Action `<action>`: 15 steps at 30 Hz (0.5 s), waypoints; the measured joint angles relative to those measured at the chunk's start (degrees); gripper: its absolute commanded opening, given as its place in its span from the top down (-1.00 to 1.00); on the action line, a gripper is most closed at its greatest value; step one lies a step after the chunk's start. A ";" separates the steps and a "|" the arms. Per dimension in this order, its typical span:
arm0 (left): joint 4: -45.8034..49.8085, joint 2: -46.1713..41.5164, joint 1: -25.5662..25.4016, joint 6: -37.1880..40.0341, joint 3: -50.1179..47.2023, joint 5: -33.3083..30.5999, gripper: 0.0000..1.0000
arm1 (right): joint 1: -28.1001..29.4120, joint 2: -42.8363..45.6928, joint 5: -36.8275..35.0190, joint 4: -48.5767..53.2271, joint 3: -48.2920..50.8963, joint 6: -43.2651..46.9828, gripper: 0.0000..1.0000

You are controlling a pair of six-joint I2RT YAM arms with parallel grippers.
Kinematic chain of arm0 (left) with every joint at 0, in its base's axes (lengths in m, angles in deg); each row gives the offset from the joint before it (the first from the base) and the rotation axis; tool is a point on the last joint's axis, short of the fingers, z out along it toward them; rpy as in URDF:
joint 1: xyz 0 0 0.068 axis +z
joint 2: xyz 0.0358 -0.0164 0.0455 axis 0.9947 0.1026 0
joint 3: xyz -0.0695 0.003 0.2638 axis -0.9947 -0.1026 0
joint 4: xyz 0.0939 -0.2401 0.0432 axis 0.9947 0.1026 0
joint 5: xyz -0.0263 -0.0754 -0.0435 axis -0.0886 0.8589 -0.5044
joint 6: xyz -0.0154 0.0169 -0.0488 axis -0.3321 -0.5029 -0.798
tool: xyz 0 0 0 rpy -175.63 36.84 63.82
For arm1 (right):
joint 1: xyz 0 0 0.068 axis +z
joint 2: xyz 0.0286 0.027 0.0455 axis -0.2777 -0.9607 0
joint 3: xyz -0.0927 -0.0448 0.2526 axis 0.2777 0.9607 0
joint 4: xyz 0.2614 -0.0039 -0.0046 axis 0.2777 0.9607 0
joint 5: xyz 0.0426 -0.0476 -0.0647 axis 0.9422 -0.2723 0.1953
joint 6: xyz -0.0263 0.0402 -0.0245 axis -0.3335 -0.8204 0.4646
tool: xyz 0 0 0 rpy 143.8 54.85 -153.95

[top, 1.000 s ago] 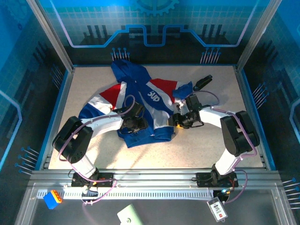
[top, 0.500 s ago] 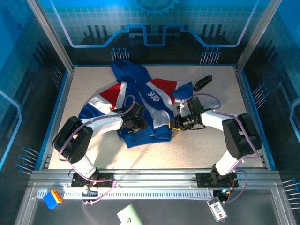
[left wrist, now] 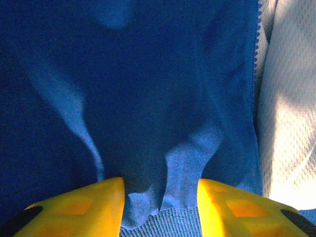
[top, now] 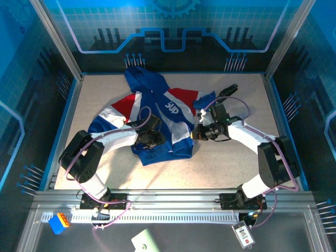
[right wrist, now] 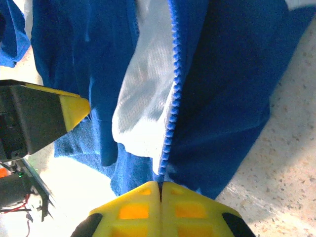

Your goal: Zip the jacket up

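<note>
Yellow-tipped left gripper (top: 148, 140), left of centre in the top view: jaws partly apart, over the blue fabric at the ribbed hem. The jacket (top: 157, 113) lies spread across the middle of the speckled table (top: 105, 168), hood toward the top. Right gripper (top: 195, 134), right of centre: fingers fully together at the lower end of the zipper teeth (right wrist: 172, 98). Whether fabric is pinched cannot be told.

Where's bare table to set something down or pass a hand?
Free: far-left corner of the table beside the jacket hood; the near strip in front of its hem; the far-right corner past the black object. Crowded: the hem, with left end effector and right end effector at it.
</note>
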 measured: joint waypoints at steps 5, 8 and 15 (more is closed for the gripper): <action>0.07 -1.36 0.02 0.15 -0.20 -0.52 0.13 | 4.52 0.15 -3.89 5.18 -6.38 2.27 1.00; 0.02 -3.21 0.39 0.17 -0.87 -0.55 0.13 | 8.33 0.11 -5.90 7.30 -9.29 2.84 1.00; -0.09 -9.53 3.82 0.15 -5.95 -0.31 0.13 | 16.68 -5.84 -6.62 7.85 -15.54 2.01 0.39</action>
